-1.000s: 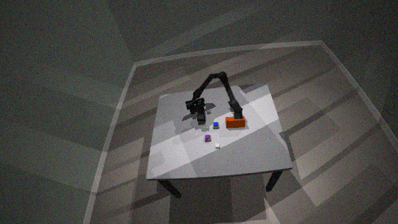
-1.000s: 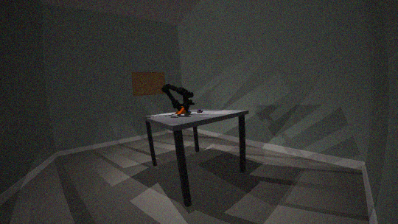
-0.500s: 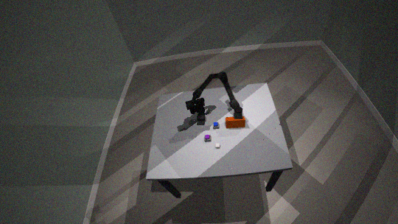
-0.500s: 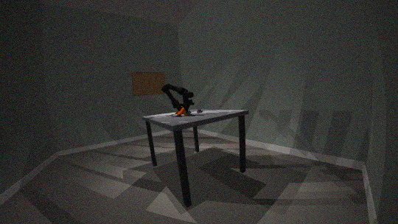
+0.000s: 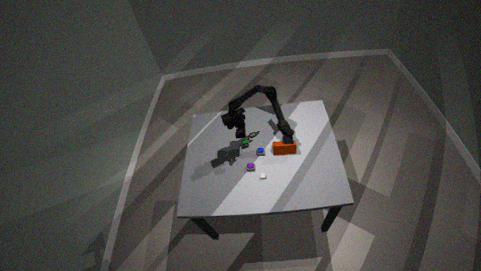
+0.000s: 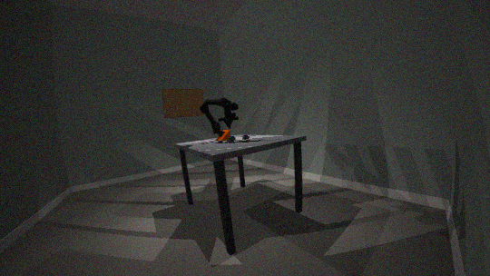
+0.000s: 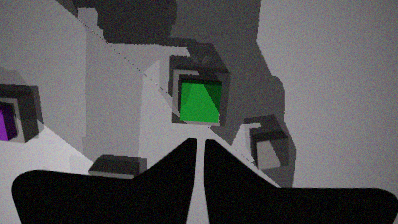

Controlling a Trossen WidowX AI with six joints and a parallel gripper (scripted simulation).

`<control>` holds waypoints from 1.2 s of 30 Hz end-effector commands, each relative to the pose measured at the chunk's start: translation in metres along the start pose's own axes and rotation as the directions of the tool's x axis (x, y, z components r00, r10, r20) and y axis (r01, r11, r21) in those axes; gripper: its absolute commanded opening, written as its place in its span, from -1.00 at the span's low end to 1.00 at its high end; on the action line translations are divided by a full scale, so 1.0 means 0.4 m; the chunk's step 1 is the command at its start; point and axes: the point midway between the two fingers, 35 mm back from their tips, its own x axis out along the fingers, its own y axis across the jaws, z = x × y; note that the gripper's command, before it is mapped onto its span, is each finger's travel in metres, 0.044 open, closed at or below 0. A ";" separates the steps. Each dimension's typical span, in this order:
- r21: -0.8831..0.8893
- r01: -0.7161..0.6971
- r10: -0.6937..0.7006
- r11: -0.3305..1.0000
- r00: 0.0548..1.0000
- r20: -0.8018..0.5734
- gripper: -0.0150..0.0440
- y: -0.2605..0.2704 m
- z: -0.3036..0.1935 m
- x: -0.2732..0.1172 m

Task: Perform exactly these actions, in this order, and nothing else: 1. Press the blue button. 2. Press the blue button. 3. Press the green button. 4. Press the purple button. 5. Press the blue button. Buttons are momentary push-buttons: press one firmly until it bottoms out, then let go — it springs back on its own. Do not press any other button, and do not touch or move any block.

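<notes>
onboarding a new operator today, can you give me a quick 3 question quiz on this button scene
1. True or false: in the wrist view, the green button lies straight ahead of the gripper.
2. Multiple choice: how do the jaws stand? A) wide open B) nearly shut with nothing between them C) shut on a block
3. Short answer: in the wrist view, which coloured button shows at the left edge?

Key
1. True. It sits just beyond the tips, in line with the narrow gap.
2. B. Only a thin slit shows between them, and nothing is in it.
3. The purple button, partly cut off by the frame.
</notes>
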 end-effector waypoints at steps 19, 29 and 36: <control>0.005 -0.011 0.011 1.000 1.000 -0.017 -0.42 0.499 -0.093 -0.016; 0.006 -0.009 0.010 1.000 1.000 -0.016 -0.42 0.499 -0.095 0.138; 0.006 -0.009 0.009 1.000 1.000 -0.016 -0.42 0.500 -0.095 0.160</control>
